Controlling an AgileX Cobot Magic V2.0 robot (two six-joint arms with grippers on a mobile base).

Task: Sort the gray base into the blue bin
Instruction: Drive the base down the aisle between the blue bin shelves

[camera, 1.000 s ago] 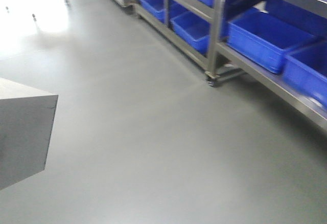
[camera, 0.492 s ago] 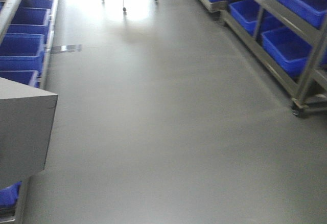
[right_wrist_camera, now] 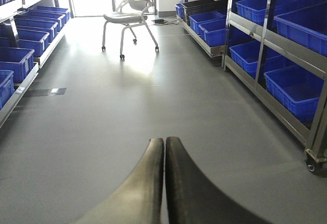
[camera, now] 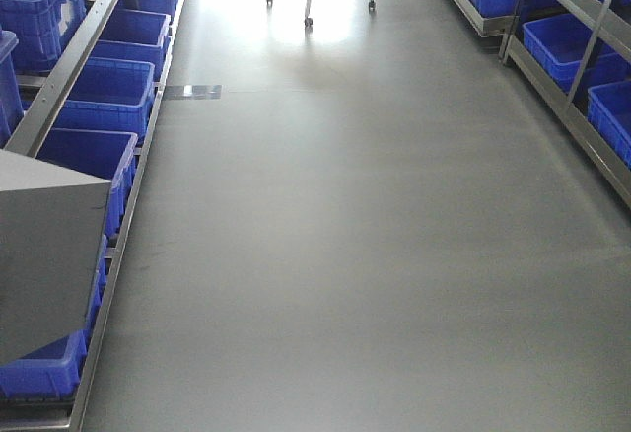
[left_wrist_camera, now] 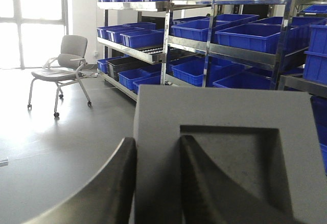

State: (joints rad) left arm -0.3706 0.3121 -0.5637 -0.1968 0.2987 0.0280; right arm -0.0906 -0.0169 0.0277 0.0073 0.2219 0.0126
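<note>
The gray base [left_wrist_camera: 225, 152] fills the left wrist view, its square recessed pocket facing the camera. My left gripper [left_wrist_camera: 156, 139] is shut on the pocket's left wall, with one finger outside the block and one inside the pocket. In the front view the same gray base [camera: 49, 254] hangs at the left edge, above the floor. Blue bins [camera: 99, 97] line a low rack on the left, and more blue bins [camera: 562, 42] sit on the right rack. My right gripper [right_wrist_camera: 164, 139] is shut with nothing in it, over bare floor.
A grey aisle floor [camera: 355, 254] runs between the two metal racks. A wheeled office chair [right_wrist_camera: 130, 6] stands at the far end near a bright window. The right rack's caster [right_wrist_camera: 311, 166] sits at the floor edge.
The front view has swung left: the right rack slid toward the right edge and the left rack of bins came into view. The gray base keeps its place in the frame.
</note>
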